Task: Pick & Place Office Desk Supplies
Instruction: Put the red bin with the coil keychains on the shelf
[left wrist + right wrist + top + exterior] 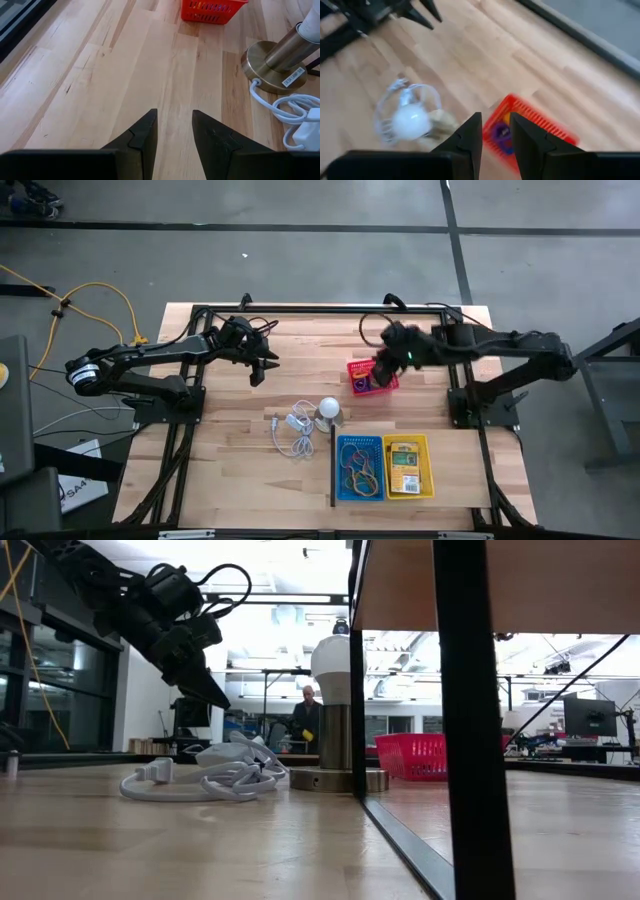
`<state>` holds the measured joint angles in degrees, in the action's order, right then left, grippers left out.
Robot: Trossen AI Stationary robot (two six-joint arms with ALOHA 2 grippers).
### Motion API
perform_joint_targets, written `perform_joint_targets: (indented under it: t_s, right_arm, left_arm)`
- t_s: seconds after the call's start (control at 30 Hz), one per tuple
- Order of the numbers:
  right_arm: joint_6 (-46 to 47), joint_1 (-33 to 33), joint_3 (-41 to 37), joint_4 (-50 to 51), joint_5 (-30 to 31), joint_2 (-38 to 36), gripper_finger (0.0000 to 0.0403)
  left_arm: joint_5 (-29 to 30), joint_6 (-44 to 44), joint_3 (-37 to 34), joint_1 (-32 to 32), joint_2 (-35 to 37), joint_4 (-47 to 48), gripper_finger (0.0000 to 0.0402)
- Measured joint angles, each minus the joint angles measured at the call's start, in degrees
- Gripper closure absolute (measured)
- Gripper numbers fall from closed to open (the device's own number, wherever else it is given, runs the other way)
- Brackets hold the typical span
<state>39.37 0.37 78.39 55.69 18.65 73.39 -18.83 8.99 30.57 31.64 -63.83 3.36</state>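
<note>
Wooden counter (240,470) seen from above, both arms over its far half. Left hand (262,368) hangs above bare wood w/ nothing between its fingers; fingers (145,136) stand a narrow gap apart, pointing down toward the boards. In the low view that same hand (205,690) is clearly off the surface, above the coiled white cord (215,778).

Right hand (383,367) is over the red basket (372,377) near the counter's middle-far area. Its wrist view shows the two fingers (470,134) a small gap apart, nothing gripped, w/ the basket right below and purple and yellow bits inside it, too blurred to name.

Near edge: blue tray (358,468) holds the rubber bands (357,470), tan and green loops in a tangle. Touching it on the right, yellow tray (408,466) holds the yellow-and-green packets (404,464).

Lamp (329,412), white bulb on a brass-look base, stands between basket and trays, just beside the cord. Dark frame rails edge the counter.

A person (307,718) stands in the room far behind.
</note>
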Motion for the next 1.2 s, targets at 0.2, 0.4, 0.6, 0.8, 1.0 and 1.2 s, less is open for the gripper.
perform_joint_targets:
  t_s: [0.2,0.4,0.6,0.8,1.0,1.2]
  right_arm:
    - [-16.5,-9.8,0.0,-5.0,-7.2,2.4,0.0316]
    - [-24.9,-16.0,0.0,-7.2,-13.2,5.0,0.0316]
    - [-30.4,-19.5,0.0,-5.9,-13.1,8.6,0.0316]
    - [-21.9,-20.5,0.0,1.3,-9.0,12.7,0.0316]
    - [-5.4,-20.4,0.0,11.1,-8.8,16.1,0.0316]
    - [6.3,-20.4,0.0,16.3,-14.0,17.1,0.0316]
  left_arm:
    - [0.0,0.0,0.0,0.0,0.0,0.0,0.0284]
    - [0.0,0.0,0.0,0.0,0.0,0.0,0.0284]
    - [0.0,0.0,0.0,0.0,0.0,0.0,0.0284]
    - [0.0,0.0,0.0,0.0,0.0,0.0,0.0284]
    - [0.0,0.0,0.0,0.0,0.0,0.0,0.0284]
    - [0.0,0.0,0.0,0.0,0.0,0.0,0.0284]
